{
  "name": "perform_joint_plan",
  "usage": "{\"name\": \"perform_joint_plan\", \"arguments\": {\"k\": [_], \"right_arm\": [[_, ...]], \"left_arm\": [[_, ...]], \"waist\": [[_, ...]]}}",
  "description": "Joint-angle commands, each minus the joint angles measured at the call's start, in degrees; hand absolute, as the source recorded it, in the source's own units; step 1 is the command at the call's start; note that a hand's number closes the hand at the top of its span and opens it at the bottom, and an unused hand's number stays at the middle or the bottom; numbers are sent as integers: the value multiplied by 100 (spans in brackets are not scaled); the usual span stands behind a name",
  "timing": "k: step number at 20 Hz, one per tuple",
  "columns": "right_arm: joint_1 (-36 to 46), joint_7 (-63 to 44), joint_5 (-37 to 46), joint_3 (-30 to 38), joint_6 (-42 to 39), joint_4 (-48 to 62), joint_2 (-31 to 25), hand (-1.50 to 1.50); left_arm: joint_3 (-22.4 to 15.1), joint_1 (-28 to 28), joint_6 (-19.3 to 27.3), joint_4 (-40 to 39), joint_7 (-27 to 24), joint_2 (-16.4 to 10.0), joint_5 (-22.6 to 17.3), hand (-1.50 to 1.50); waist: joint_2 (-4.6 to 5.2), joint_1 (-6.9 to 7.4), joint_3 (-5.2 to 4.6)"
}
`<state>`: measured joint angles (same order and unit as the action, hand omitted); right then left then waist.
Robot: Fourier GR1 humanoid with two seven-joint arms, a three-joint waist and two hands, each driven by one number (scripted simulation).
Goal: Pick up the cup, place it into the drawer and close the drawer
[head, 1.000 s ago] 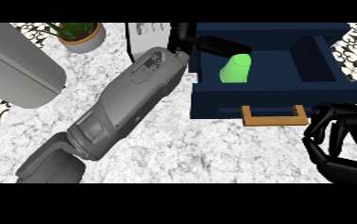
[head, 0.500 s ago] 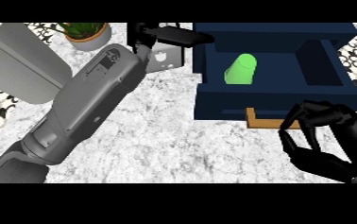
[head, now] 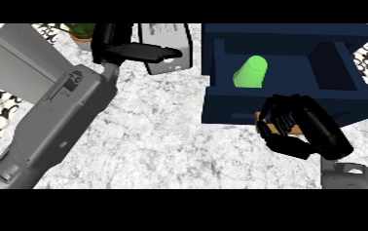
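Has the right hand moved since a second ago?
Yes: the right hand has come leftward from the view's right edge onto the front of the drawer, covering most of its wooden handle.

- A green cup (head: 251, 72) lies tilted inside the open dark-blue drawer (head: 215, 64), in its left compartment.
- The right robot hand (head: 305, 130) sits at the drawer's front, its fingers curled, covering most of the wooden handle (head: 259, 119).
- The left robot hand (head: 133, 49) shows at the upper left, fingers stretched out towards the drawer and holding nothing.
- Just behind it stands a grey box (head: 171, 54), and a potted plant (head: 82, 32) stands at the far left of the marbled bench (head: 165, 137).
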<state>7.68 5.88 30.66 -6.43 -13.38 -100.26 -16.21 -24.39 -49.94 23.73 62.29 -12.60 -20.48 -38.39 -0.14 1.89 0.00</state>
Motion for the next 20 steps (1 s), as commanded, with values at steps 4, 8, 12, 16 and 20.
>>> {"name": "perform_joint_plan", "arguments": {"k": [4,8,12,16,20], "right_arm": [[589,268,1724,-729,852,1560,20,150],[1299,483,2055,-715,1013,2640,23,150],[1897,952,2267,-535,1931,4337,544,150],[2980,1301,2067,-5,1895,5724,501,150],[3778,1461,2026,293,1996,6874,572,150]], "left_arm": [[247,1028,-412,833,-61,-640,-105,-150],[621,1660,-926,1031,-381,-1003,-230,-150],[666,1900,-601,1837,218,-1200,-150,-150],[843,2204,-974,1597,-71,-1171,-118,-150],[1089,2390,-1367,1713,-75,-1427,-259,-150]], "waist": [[23,140,3],[36,56,0],[33,50,9],[66,22,7],[104,145,10]]}}
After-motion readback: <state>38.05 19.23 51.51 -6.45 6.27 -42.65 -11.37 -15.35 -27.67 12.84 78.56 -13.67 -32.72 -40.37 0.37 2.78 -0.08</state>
